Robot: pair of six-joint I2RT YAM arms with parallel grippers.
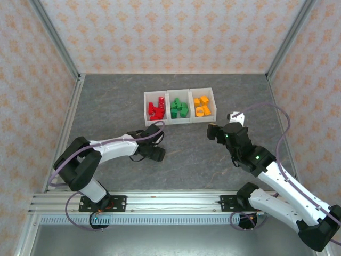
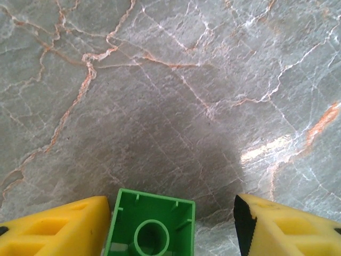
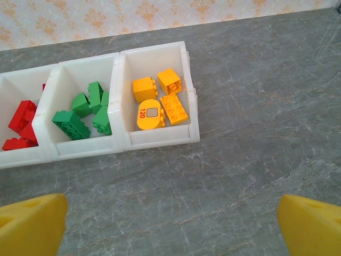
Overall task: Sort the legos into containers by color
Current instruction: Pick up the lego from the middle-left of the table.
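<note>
A green lego (image 2: pixel 152 226) sits hollow side up between the yellow fingers of my left gripper (image 2: pixel 170 201), which is closing on it just above the grey table. It lies tight against the left finger (image 2: pixel 64 226). In the top view the left gripper (image 1: pixel 153 152) is in front of the containers (image 1: pixel 167 108). Red legos (image 1: pixel 156 109) fill the left bin, green ones (image 1: pixel 179 109) the middle, orange ones (image 1: pixel 202 106) the right. My right gripper (image 1: pixel 216 130) hovers open and empty near the orange bin (image 3: pixel 160 140), with the orange legos (image 3: pixel 157 98) ahead of it.
Patterned walls with metal corner posts (image 1: pixel 58 45) enclose the marbled grey table (image 1: pixel 186 154). A rail (image 1: pixel 170 202) carrying both arm bases runs along the near edge. Bare table lies between the two grippers and in front of the bins.
</note>
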